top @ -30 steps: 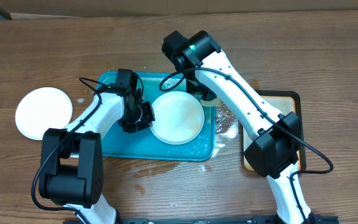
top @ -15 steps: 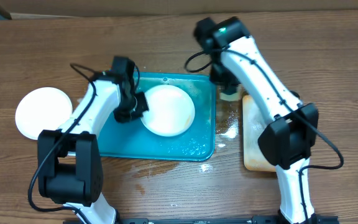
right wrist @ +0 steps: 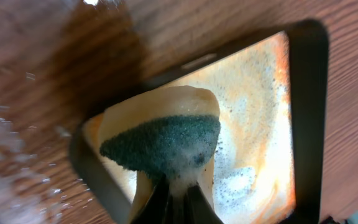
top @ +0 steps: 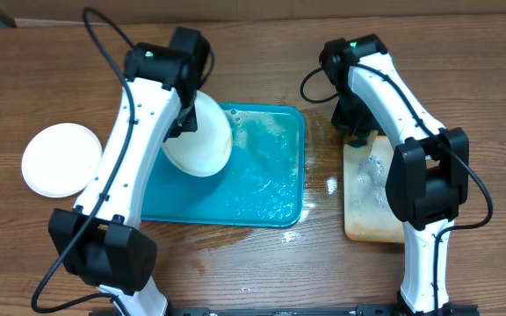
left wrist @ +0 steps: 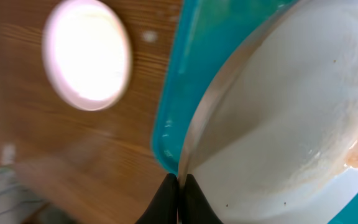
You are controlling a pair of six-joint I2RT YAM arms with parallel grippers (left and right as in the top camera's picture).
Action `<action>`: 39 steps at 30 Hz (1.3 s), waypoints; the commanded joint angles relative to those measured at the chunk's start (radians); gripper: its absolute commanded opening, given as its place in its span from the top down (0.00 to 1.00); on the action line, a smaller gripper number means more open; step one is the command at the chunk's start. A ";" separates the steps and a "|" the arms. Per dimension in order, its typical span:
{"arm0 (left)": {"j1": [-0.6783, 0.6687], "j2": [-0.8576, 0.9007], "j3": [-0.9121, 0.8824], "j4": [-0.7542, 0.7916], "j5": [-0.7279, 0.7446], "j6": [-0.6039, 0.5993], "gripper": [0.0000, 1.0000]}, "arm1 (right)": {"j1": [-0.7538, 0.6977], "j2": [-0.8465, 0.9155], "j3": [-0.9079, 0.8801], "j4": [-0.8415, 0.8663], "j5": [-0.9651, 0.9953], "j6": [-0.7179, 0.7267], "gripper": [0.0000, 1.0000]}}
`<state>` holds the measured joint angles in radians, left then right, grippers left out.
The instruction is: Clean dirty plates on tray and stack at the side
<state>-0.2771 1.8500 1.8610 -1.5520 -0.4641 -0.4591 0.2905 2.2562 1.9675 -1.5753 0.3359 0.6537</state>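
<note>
My left gripper is shut on the rim of a pale plate with a brownish smear near its edge. The plate hangs tilted above the left part of the wet teal tray, under the left gripper. A clean white plate lies on the table left of the tray. My right gripper is shut on a soapy sponge with a green scrub face, held over the back corner of the tan tray. Overhead, the right gripper is at that tray's back edge.
The tan dark-rimmed tray holds foam and stands right of the teal tray. Water drops lie on the wood between the two trays. The white plate shows on bare wood past the teal rim.
My left gripper has lifted the plate off the tray bottom and tipped it up toward the back left. The right arm has swung the sponge from the tray over to the tan tray.
</note>
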 commanded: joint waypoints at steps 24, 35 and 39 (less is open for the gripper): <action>-0.225 0.000 0.054 -0.059 -0.538 -0.050 0.96 | -0.174 -0.050 -0.248 -0.028 -0.024 -0.013 0.96; -0.229 0.000 0.054 -0.055 -0.536 -0.049 0.96 | -0.199 -0.053 -0.248 -0.030 -0.076 -0.079 0.00; -0.233 0.000 0.054 -0.055 -0.542 -0.049 0.96 | -0.171 -0.056 -0.248 -0.026 -0.076 -0.086 0.00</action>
<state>-0.4980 1.8500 1.8915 -1.6085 -0.9699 -0.4953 0.0937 2.2467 1.7248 -1.6047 0.2661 0.5785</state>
